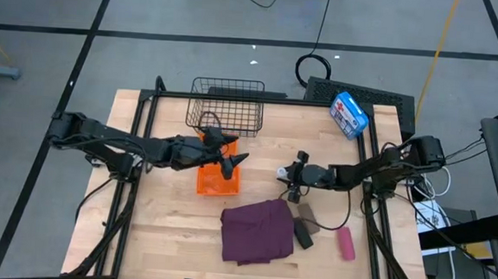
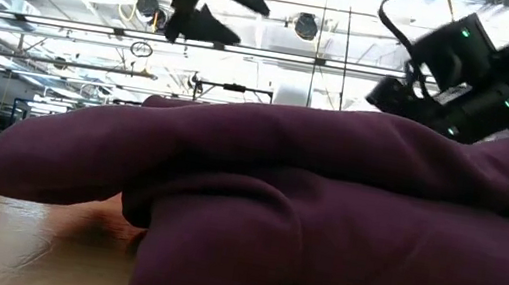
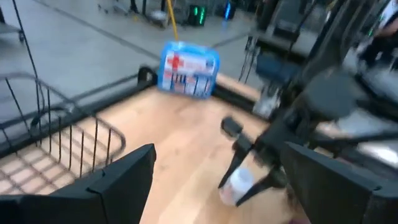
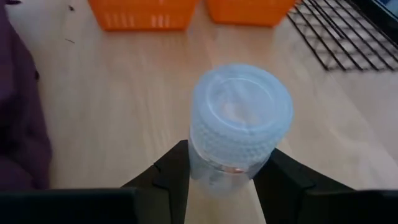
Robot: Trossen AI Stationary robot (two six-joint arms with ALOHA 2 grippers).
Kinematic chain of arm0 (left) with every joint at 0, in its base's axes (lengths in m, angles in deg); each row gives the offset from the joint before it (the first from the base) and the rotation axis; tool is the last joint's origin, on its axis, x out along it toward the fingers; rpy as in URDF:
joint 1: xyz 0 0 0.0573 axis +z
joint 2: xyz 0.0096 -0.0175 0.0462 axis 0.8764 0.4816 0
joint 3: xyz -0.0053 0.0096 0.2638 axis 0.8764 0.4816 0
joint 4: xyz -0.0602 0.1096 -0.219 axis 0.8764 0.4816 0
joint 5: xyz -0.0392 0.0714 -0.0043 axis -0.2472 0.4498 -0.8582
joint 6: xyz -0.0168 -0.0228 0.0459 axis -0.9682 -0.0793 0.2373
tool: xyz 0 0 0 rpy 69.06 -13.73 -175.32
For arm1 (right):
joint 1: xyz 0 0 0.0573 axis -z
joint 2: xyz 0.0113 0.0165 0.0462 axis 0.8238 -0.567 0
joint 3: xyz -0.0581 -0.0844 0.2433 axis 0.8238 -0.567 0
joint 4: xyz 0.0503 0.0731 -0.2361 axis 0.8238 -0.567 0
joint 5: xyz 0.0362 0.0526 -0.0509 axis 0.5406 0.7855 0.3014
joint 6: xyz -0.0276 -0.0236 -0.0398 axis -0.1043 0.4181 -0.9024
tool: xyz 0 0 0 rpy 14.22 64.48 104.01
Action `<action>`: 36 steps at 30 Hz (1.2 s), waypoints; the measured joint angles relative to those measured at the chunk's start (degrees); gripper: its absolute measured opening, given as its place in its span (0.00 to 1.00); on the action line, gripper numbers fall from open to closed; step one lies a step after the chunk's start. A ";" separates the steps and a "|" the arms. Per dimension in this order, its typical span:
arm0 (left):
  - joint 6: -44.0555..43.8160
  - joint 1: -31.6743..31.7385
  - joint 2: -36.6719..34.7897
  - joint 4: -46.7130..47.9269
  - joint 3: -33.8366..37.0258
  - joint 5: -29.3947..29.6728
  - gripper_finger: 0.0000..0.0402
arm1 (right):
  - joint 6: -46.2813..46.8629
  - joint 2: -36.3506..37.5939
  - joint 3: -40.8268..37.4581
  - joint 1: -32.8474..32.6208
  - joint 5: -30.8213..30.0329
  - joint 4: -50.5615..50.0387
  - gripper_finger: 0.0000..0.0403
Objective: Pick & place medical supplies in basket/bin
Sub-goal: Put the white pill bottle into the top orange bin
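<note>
While the right tool pinches a white vial just below its ribbed cap, above bare tabletop between the purple-maroon cloth and the orange bin, the hold looks shallow: the smooth, round body could twist or slip out on the way across. Its long axis runs roughly upright across the fingers, cap end up. Close by over the bin, the left tool hangs wide open and empty, and could be struck.

A robotics lab: taped concrete floor, strip-lit open ceiling.
</note>
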State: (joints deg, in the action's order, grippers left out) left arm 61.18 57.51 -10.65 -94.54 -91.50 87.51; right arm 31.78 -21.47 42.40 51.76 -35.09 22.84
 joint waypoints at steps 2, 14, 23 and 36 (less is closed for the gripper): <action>-0.40 -0.28 2.04 0.88 -0.72 -1.80 0.88 | -1.31 0.00 2.90 -0.67 -0.05 -3.64 0.33; -2.30 -0.85 21.99 31.02 -27.25 -7.67 0.88 | -7.54 0.02 9.97 -2.41 -0.44 -6.90 0.33; 5.02 -2.53 30.05 31.23 -34.69 -9.77 0.88 | -7.54 0.00 9.97 -2.66 -0.11 -7.70 0.33; 7.23 -1.78 30.56 34.00 -34.71 -10.83 0.88 | -12.91 0.02 9.97 -5.73 0.01 -6.88 0.33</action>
State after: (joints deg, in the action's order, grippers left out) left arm 68.41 55.74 19.92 -60.55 -126.21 76.68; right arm 18.87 -21.45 52.37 46.03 -35.09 15.96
